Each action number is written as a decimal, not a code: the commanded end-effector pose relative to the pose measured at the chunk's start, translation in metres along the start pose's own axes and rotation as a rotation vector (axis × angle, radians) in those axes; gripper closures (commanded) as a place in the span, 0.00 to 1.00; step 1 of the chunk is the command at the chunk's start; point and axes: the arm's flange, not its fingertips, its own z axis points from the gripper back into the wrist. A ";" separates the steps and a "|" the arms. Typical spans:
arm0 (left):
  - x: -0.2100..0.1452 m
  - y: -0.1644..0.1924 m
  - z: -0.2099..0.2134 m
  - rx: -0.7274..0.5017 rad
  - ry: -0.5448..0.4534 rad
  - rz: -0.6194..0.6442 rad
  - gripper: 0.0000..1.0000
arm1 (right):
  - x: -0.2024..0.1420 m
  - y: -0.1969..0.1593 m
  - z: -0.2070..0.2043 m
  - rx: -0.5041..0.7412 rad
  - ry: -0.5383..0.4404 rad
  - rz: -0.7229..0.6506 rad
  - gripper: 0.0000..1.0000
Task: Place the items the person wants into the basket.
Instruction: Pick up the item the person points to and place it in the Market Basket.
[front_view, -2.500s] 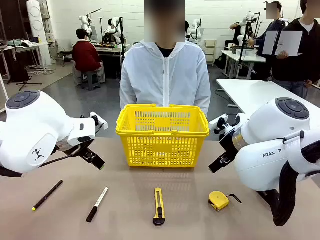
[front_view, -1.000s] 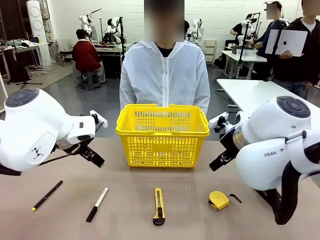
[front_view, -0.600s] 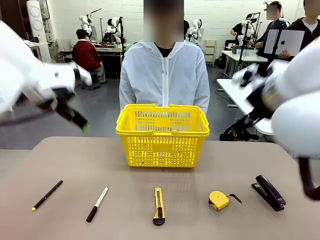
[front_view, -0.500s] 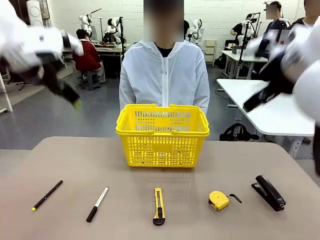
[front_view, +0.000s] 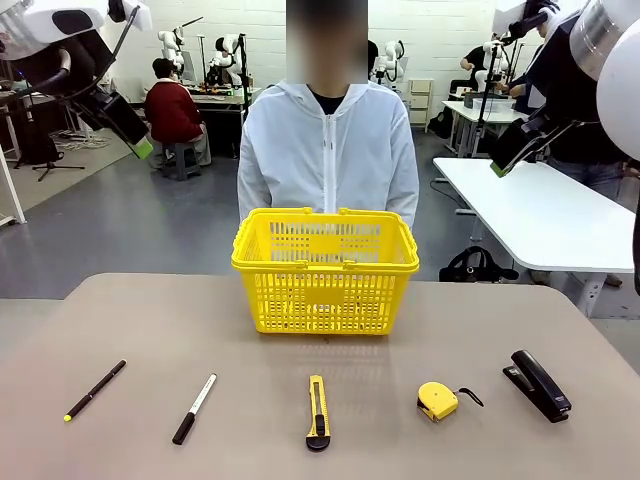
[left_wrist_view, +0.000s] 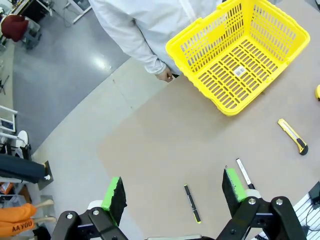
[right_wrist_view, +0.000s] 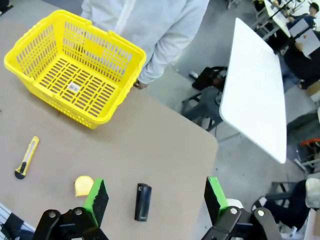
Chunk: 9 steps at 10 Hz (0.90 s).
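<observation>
The yellow lattice basket stands at the table's far middle, in front of the person in a white jacket. On the near table lie the yellow-and-black utility knife and the rounded yellow tape measure. My left gripper hangs high at the upper left, open and holding nothing. My right gripper hangs high at the upper right, open too. From above, the left gripper looks down on basket and knife. The right gripper looks down on basket, knife and tape measure.
A black pen with a yellow tip and a black-and-white marker lie at the near left. A black stapler lies at the near right. A white table stands beyond the right edge.
Both arms have swung up from table height to high above the table corners. The stapler, hidden behind the right arm before, now shows. The objects on the table have not moved.
</observation>
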 end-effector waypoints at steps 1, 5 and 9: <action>-0.017 -0.003 -0.005 -0.124 -0.048 -0.054 0.00 | -0.014 -0.006 -0.005 0.201 -0.014 0.074 0.00; -0.124 0.088 0.031 -0.601 -0.292 0.041 0.00 | -0.120 -0.125 0.002 0.573 -0.189 -0.133 0.00; -0.176 0.112 0.068 -0.519 -0.276 0.152 0.00 | -0.174 -0.166 0.011 0.538 -0.251 -0.301 0.00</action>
